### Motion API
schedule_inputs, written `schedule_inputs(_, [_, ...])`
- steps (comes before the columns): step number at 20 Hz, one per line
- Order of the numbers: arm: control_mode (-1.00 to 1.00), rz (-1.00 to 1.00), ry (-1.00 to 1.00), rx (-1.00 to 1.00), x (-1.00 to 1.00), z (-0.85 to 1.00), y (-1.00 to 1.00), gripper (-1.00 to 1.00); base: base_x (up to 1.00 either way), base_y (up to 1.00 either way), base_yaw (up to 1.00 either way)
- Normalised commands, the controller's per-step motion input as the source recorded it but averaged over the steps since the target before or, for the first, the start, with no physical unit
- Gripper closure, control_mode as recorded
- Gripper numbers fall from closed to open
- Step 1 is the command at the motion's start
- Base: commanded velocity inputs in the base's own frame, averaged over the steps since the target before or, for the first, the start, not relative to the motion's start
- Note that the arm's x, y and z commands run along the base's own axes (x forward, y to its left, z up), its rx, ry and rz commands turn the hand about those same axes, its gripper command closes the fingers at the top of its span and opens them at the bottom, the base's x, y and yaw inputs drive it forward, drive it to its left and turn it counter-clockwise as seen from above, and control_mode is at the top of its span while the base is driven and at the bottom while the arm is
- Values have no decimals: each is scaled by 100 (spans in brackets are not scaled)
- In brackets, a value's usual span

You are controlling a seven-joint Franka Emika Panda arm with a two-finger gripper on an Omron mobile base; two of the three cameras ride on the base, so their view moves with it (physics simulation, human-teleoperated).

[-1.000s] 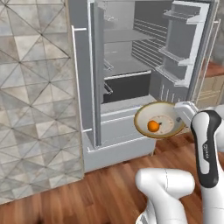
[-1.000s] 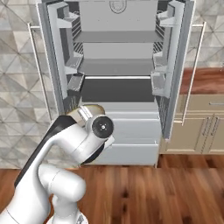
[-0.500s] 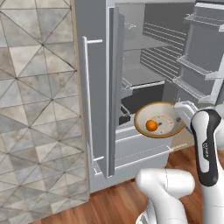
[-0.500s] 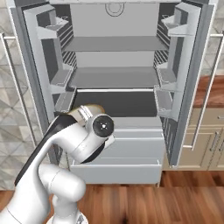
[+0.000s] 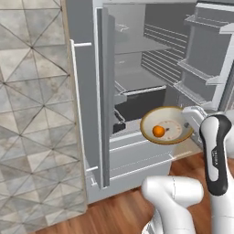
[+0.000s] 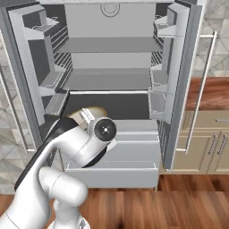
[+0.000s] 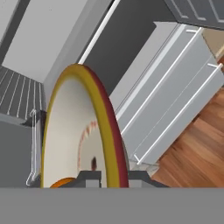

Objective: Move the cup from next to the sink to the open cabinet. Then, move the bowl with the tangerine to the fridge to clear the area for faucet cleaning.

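Second leg nearly done: tool (image 7: 107, 177) clamped on the bowl (image 5: 167, 124) rim, tangerine (image 5: 158, 131) inside, held before the open fridge (image 6: 112, 80) (not yet on a shelf). Left: set down, release.

- One bowl (image 5: 167, 131)
- One tangerine (image 5: 158, 131) in it
- One fridge (image 6: 112, 58), with two open doors
- Two white drawers (image 6: 120, 154)
- One gripper (image 5: 189, 119)

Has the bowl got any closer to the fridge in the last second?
Yes. The bowl, clamped in the gripper, is nearer the fridge: the base drove in, and the open fridge looms larger in both base views.
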Motion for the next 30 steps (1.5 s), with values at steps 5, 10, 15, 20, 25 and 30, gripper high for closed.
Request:
schedule_inputs(5, [100,0,0,0,0,0,0,100,33,-7,-1])
schedule_inputs(10, [100,0,0,0,0,0,0,100,78,0,-5])
schedule_inputs(15, [100,0,0,0,0,0,0,100,65,0,-2])
schedule_inputs(20, [100,0,0,0,0,0,0,100,43,-18,0])
schedule_inputs(25, [100,0,0,0,0,0,0,100,33,-24,0])
schedule_inputs(30, [100,0,0,0,0,0,0,100,78,0,-2])
